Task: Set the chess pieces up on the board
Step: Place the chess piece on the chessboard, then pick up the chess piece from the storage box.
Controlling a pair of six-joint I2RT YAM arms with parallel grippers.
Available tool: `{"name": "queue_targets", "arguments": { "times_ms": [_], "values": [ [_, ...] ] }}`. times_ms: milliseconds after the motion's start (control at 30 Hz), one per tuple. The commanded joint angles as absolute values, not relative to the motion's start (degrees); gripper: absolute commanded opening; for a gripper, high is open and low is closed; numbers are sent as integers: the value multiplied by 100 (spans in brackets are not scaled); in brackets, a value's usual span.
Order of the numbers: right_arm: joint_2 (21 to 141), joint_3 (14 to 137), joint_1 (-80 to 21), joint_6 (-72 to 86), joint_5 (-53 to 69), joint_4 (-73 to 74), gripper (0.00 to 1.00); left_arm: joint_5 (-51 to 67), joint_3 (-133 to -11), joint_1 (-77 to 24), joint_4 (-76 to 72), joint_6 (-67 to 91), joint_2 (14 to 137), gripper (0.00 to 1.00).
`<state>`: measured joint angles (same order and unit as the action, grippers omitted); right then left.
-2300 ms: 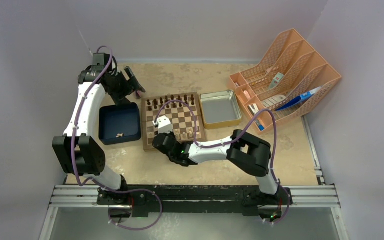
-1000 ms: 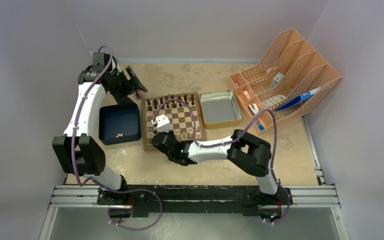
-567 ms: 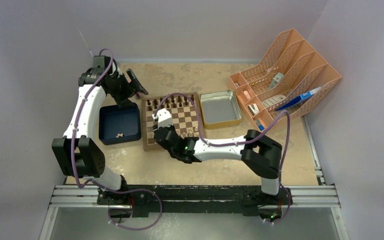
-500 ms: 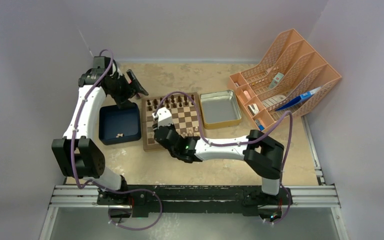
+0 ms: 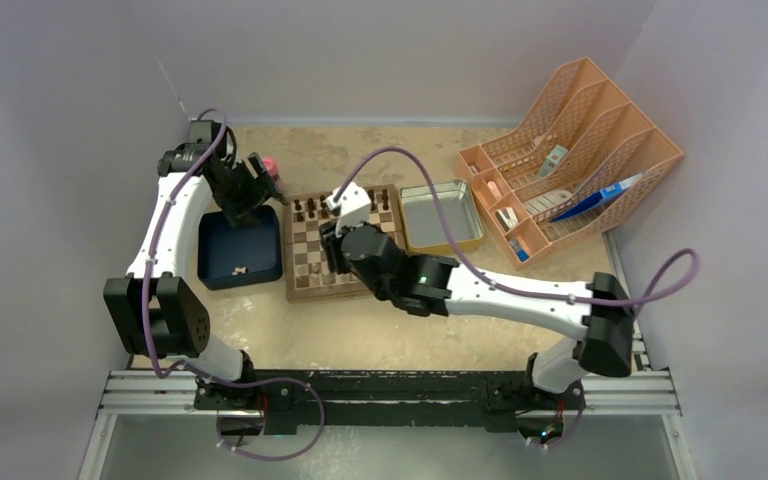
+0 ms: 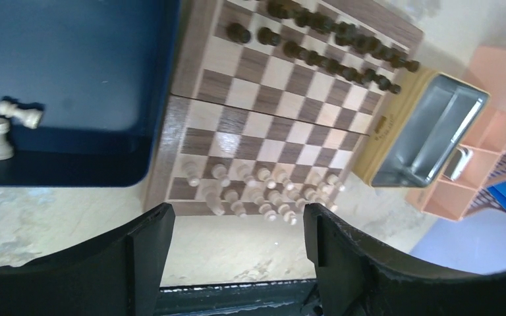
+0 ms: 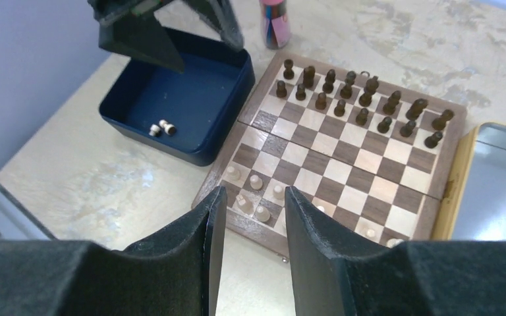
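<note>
The board (image 5: 305,262) lies mid-table, partly under my right arm. Dark chess pieces (image 7: 362,99) fill its two far rows. Pale chess pieces (image 6: 257,191) stand along the near rows. Two more pale pieces (image 7: 160,128) rest in the dark blue tray (image 5: 222,245), one upright and one lying down. My left gripper (image 5: 252,185) hangs over the tray's far edge; its jaws (image 6: 237,217) are wide open and empty. My right gripper (image 5: 328,255) hovers above the board's near-left part, jaws (image 7: 253,192) partly open with nothing between them.
A metal tin (image 5: 440,215) sits right of the board. An orange file rack (image 5: 570,150) holding pens and small items stands at the far right. A small pink-topped cylinder (image 7: 273,23) stands beyond the board's far-left corner. Walls close in left, right and behind.
My right arm has stretched out and lifted from the board's near-left corner toward its middle, its jaws widening slightly. My left gripper has dropped a little toward the tray.
</note>
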<state>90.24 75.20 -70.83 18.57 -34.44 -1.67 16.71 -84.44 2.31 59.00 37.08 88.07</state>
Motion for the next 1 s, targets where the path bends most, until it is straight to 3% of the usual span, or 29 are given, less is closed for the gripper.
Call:
{"name": "queue_targets", "arguments": {
  "times_ms": [0, 233, 633, 967],
  "values": [
    [8286, 7644, -7058, 1698, -3404, 306, 41, 822, -8259, 551, 6204, 4059, 8800, 69],
    [7456, 7119, -7058, 1780, -3685, 244, 40, 441, -8178, 1229, 6484, 4887, 9270, 62],
    [7055, 6738, -7056, 1363, -3932, -89, 40, -1046, -8018, 1292, 6410, 5482, 9983, 56],
    [7124, 6804, -7054, 1311, -3907, 106, 40, -454, -7328, 1302, 5794, 5311, 10166, 56]
  ]
}}
